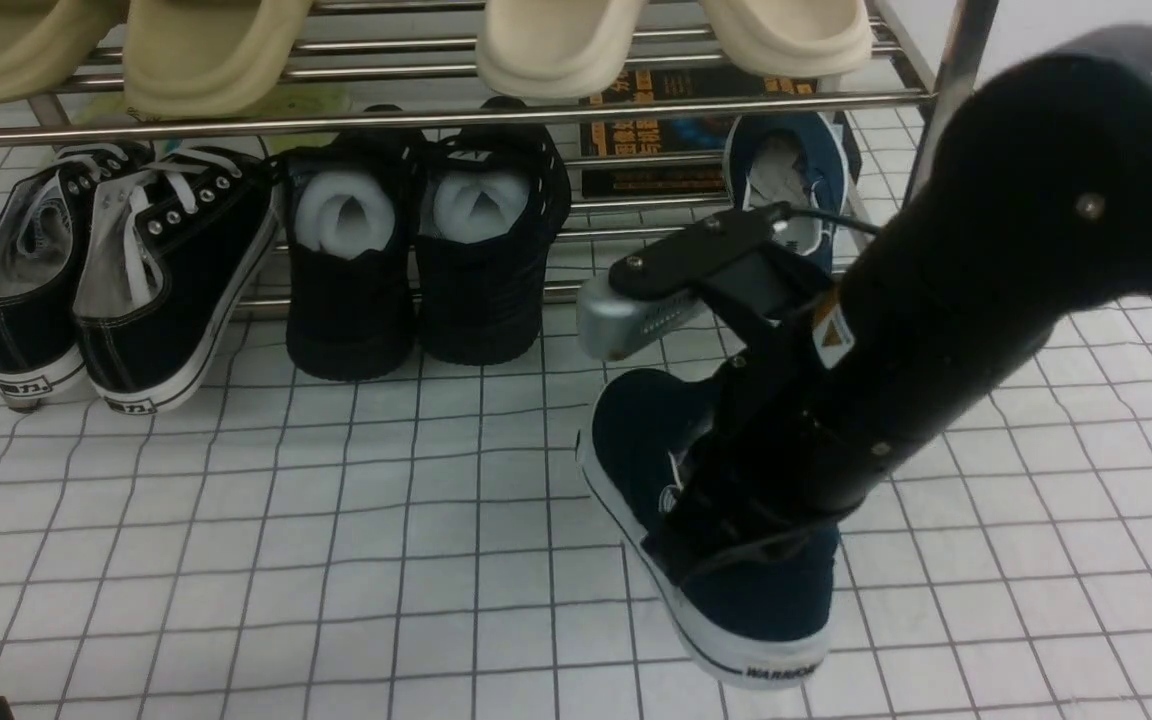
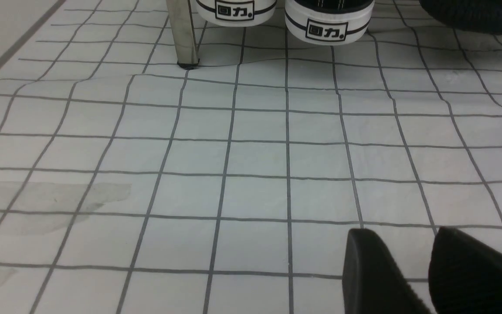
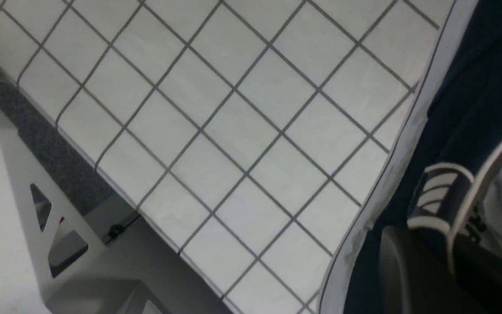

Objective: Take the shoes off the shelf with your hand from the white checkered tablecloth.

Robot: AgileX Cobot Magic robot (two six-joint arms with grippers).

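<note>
One navy blue shoe is off the shelf, tilted over the white checkered tablecloth, its "WARRIOR" heel toward me. My right gripper is shut on that shoe, one finger outside and one inside the white-trimmed opening. The black hand hides most of the grip in the front view. The second navy shoe lies on the shelf's lower tier behind it. My left gripper hangs open low over the cloth, holding nothing.
Black lace-up sneakers and all-black shoes rest against the lower tier. Cream slippers sit on the upper tier, and a dark printed box stands behind. A shelf leg stands on the cloth. The table's edge runs near the held shoe.
</note>
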